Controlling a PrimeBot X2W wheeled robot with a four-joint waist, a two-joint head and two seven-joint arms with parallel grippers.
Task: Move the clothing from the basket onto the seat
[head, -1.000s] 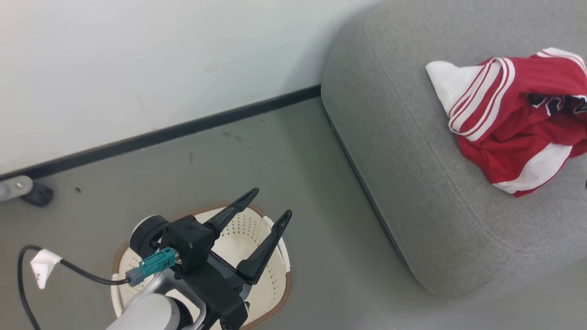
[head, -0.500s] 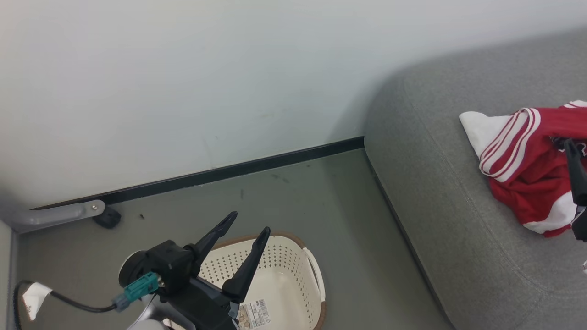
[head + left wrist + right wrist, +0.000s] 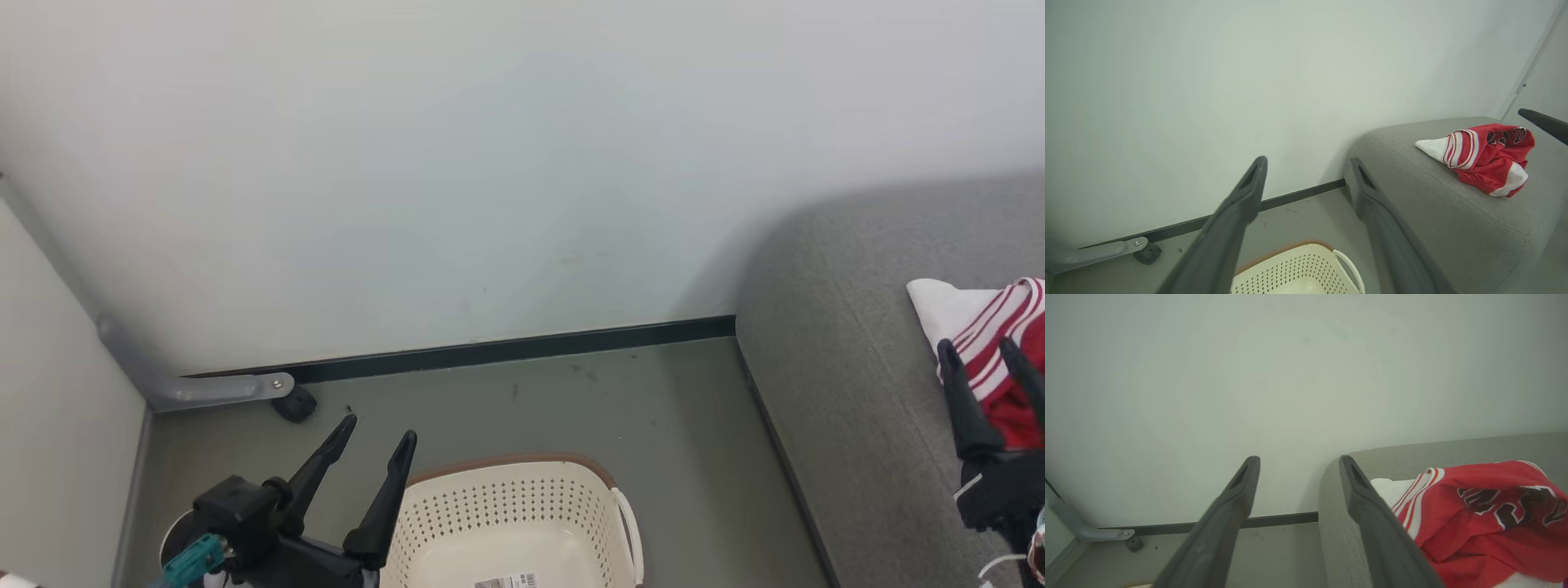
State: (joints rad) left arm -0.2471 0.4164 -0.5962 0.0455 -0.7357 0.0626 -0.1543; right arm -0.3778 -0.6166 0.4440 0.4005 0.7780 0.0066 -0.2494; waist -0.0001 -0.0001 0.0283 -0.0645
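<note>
The clothing (image 3: 1004, 351), a crumpled red garment with white panels and striped trim, lies on the grey seat (image 3: 849, 392) at the right. It also appears as clothing (image 3: 1488, 157) in the left wrist view and clothing (image 3: 1486, 522) in the right wrist view. The cream basket (image 3: 522, 523) with its brown rim stands on the floor at the bottom centre; the part of its inside that I can see holds only a label. My left gripper (image 3: 377, 431) is open just left of the basket. My right gripper (image 3: 980, 351) is open in front of the clothing, holding nothing.
A pale wall with a dark baseboard (image 3: 506, 351) runs behind the basket and seat. A grey metal bracket (image 3: 212, 390) and a black wheel (image 3: 294, 404) sit at the wall's foot on the left. Grey floor (image 3: 678, 441) lies between basket and seat.
The head camera has tilted up and turned left, so the seat and clothing slid to the right edge. The right gripper has come further into view. Both grippers stay open.
</note>
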